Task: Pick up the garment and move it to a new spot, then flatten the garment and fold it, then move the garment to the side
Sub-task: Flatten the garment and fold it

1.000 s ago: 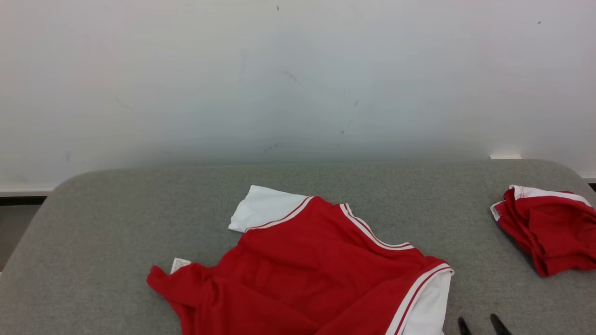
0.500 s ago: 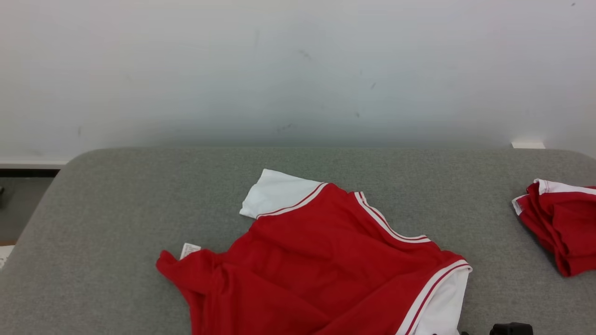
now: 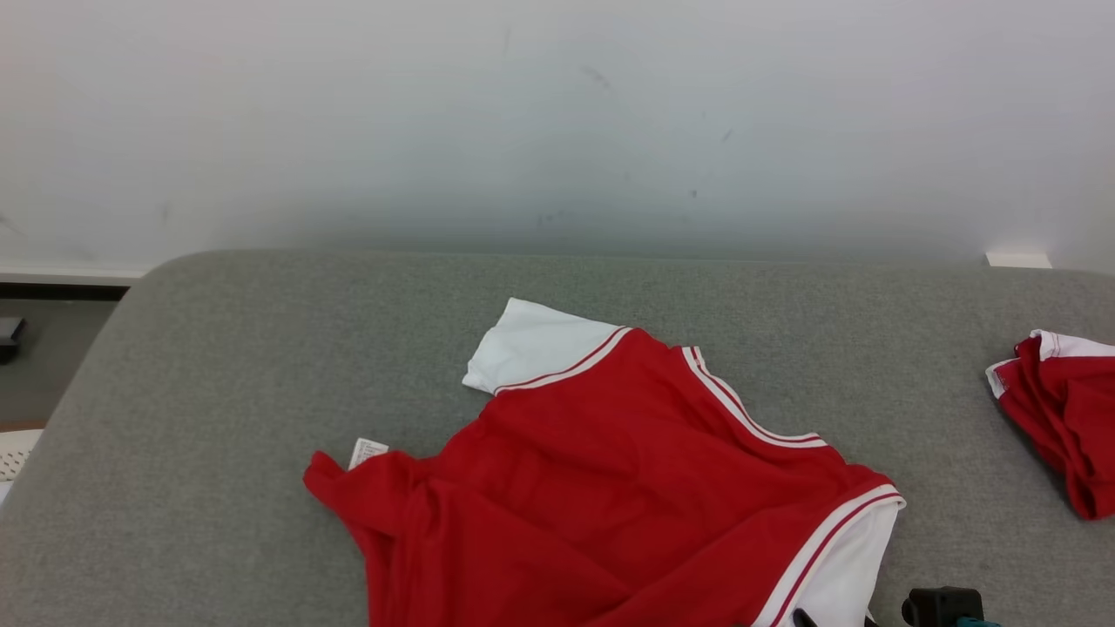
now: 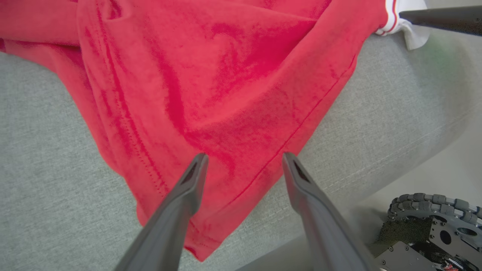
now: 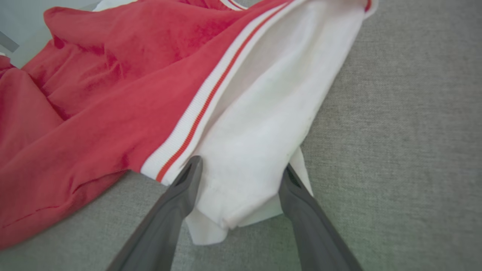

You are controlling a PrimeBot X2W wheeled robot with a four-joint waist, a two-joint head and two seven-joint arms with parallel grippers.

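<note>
The red-and-white jersey (image 3: pixel 610 488) lies rumpled on the grey padded table (image 3: pixel 261 348), neither flattened nor folded. The left gripper (image 4: pixel 244 156) hangs with jaws spread over its red hem corner, the right gripper (image 5: pixel 241 163) likewise over a white sleeve — neither grasps cloth, so flattening, folding and the move aside look left to do

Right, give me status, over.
Left gripper open over garment hem. Right gripper open astride white sleeve. Garment unfolded, rumpled on table. Second red garment lies apart, right.
</note>
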